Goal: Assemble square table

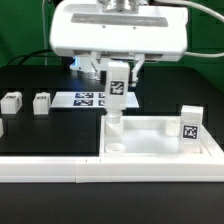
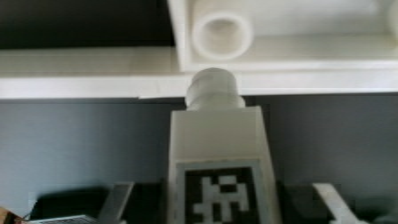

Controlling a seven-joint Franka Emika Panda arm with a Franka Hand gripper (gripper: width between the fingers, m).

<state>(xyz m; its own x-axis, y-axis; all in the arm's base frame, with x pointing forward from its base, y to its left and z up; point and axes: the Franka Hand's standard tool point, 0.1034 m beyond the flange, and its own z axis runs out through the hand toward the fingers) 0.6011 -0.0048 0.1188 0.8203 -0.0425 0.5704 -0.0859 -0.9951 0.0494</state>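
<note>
My gripper [image 1: 117, 78] is shut on a white leg block [image 1: 116, 92] with a black-white tag, held upright with its round peg pointing down. The peg tip [image 2: 212, 84] hangs over the near rim of the white tray-like table top [image 1: 150, 140], just short of a round corner socket [image 2: 221, 37]. In the wrist view the gripper [image 2: 222, 200] shows a grey finger on each side of the tagged leg [image 2: 217, 150]. A second tagged leg [image 1: 189, 122] stands at the top's near corner on the exterior view's right.
Two loose leg blocks [image 1: 12, 101] [image 1: 41, 102] lie on the black mat at the exterior view's left, a third [image 1: 2, 127] at the frame edge. The marker board [image 1: 86, 98] lies behind the gripper. A long white border rail [image 1: 50, 168] runs along the front.
</note>
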